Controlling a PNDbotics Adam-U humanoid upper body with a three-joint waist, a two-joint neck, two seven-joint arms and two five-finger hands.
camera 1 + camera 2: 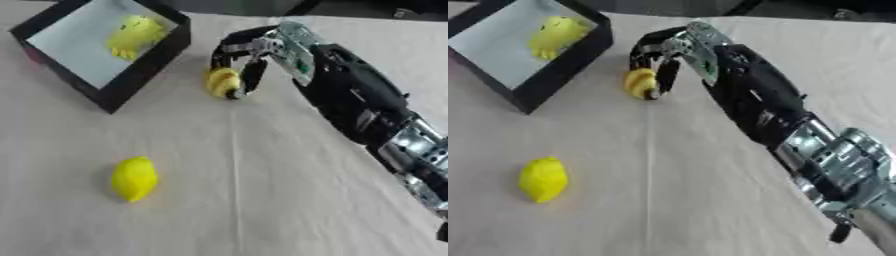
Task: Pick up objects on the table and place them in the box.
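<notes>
My right hand, fingers curled around a small yellow object (apparently grasped), sits just right of the box; the lemon lies nearer me.

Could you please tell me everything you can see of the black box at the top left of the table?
The box is square and open-topped, with dull black walls and a pale, light grey floor. It sits upright on the cloth-covered table near the far left corner, turned so one corner points toward the camera. Inside, against the far side, lies one yellow object of uneven shape. Nothing else touches the box; the right hand, curled round a small yellow item, is just beside its right wall, apart from it.
</notes>
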